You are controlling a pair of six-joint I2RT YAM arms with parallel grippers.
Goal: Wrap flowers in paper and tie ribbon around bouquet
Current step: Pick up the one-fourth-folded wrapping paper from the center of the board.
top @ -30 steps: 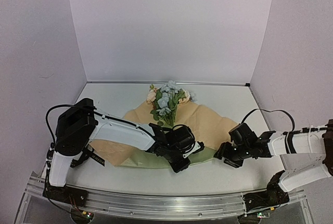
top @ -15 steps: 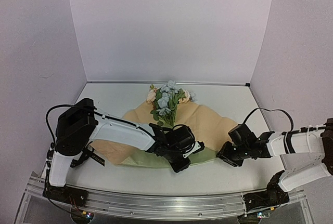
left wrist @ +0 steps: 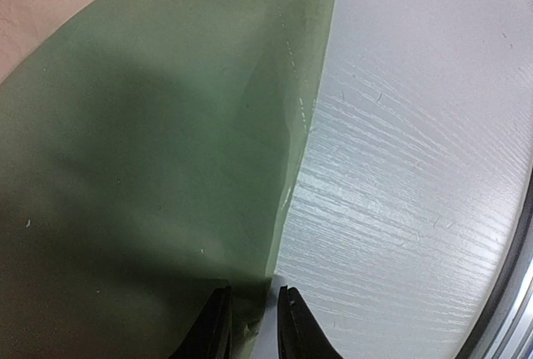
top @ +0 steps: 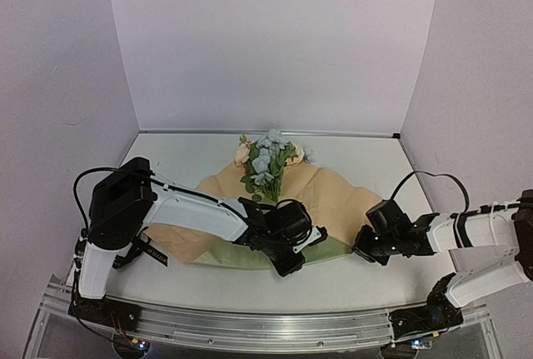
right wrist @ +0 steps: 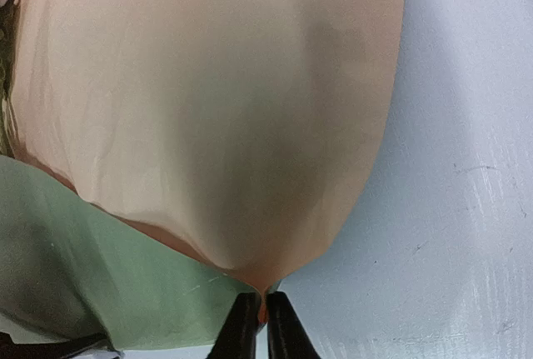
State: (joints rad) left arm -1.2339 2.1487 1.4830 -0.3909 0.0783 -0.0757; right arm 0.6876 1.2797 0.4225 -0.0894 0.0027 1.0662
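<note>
We pinch the paper (top: 333,201) along its near edge: right fingers (right wrist: 260,317) rightward, left fingers (left wrist: 250,326) centre; the flowers (top: 268,163) lie behind.

- White shells with black joints are seen on the left arm (top: 179,209) and the right arm (top: 479,234).
- Black cables are looped beside each arm.
- Thin black fingers (left wrist: 212,334) are carried.

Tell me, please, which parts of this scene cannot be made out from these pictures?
- The flowers' stems: in the top view the left gripper and its arm cover their lower ends.
- The ribbon: the dark strip by the left arm's base is too small to identify in the top view.
- The paper: both wrist views cut it off at their edges.
- The right gripper: its finger bases run off the right wrist view's lower edge.
</note>
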